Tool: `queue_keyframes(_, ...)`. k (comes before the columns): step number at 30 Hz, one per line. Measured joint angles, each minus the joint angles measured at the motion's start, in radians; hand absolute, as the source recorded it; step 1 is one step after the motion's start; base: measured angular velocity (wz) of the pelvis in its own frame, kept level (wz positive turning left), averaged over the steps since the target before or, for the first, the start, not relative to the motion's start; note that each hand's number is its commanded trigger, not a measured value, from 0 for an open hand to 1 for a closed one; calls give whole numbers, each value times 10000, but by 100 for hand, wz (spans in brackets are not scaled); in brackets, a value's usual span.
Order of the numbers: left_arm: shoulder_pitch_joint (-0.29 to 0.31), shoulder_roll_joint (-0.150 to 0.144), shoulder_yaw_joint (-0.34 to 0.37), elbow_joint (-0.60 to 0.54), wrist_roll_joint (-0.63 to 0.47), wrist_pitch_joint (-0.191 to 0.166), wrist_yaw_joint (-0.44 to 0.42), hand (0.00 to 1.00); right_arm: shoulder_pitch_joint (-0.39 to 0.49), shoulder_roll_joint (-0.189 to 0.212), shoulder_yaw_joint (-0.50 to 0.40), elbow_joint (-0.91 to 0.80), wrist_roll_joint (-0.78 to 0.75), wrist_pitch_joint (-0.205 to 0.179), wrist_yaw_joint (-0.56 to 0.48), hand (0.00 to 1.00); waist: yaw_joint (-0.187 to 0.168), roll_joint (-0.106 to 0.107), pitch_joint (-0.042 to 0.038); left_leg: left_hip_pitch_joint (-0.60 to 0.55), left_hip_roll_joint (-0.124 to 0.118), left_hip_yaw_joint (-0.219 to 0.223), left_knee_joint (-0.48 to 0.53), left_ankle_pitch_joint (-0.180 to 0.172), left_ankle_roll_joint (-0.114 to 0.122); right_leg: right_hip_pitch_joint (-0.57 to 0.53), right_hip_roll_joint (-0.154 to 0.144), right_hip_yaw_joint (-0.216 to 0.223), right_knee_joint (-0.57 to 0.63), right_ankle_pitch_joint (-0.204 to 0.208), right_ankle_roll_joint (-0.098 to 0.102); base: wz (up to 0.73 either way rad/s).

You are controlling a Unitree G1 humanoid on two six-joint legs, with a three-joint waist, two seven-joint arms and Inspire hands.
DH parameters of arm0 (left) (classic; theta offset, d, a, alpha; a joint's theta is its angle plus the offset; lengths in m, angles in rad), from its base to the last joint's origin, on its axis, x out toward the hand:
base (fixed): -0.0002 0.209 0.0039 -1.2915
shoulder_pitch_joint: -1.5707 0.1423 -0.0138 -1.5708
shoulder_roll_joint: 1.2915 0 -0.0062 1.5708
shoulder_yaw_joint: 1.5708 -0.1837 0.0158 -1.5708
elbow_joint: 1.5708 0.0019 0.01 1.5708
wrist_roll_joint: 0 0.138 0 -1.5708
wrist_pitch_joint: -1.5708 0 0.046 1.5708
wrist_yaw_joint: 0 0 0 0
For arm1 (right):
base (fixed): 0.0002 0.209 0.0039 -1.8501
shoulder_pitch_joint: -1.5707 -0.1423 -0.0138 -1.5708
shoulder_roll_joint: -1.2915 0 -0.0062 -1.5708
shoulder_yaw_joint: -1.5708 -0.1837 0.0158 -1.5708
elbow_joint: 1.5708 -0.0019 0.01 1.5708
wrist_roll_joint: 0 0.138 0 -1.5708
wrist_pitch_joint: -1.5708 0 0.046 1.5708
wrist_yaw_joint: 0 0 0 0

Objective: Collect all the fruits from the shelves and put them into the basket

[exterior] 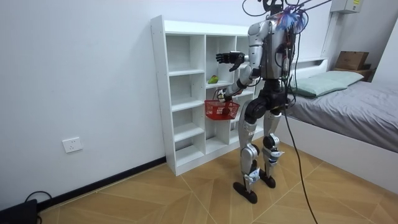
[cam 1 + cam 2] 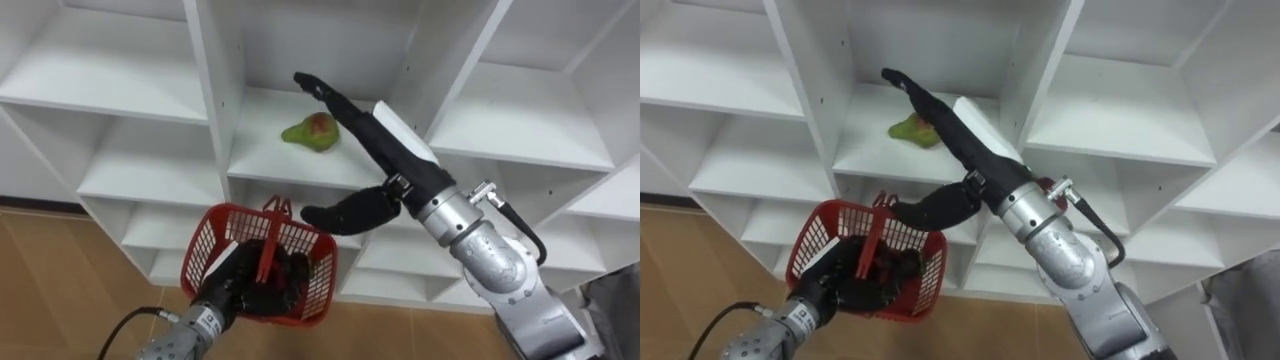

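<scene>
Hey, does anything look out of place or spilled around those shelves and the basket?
Nothing stands out. The green-red fruit lies on a shelf of the white shelf unit, the right hand reaches in open next to it, and the left hand holds the red basket below. Nothing has spilled.

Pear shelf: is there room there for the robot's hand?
Yes. Its shelf board is bare left of the pear, up to the side wall. Right of the pear, the right hand with straight fingers crowds it. Neighbouring cubbies to the left are bare.
</scene>
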Motion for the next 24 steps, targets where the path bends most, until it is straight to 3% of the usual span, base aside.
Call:
queue_keyframes(7, -3, -2, 52, 0, 410, 95, -53, 100, -150, 25, -92, 92, -23, 211, -153, 0, -5, -29, 20, 5, -16, -90, -41, 0, 0, 103, -13, -125, -121, -6, 10, 5)
queue_keyframes(12, -1, 8, 133, 2, 475, 255, -89, 100, -446, -4, -350, 414, -17, 216, -298, 0, 18, -96, 100, 13, -32, -142, -66, 0, 1, 146, -34, -202, -121, -9, 16, 3)
queue_keyframes(16, 0, 96, 293, 1, 472, 414, -169, 100, -966, -211, -356, 946, -30, 433, -520, 0, 130, -232, 169, -19, -44, -212, -75, -1, 0, 145, -35, -239, -138, -37, 34, 5)
queue_keyframes(24, 61, 139, 396, -2, 554, 578, -217, 100, -1617, -226, -801, 1739, -85, 432, -1309, 0, 223, -273, 151, -85, -85, -500, 10, -1, 2, 166, -79, -505, -106, -56, 58, 10)
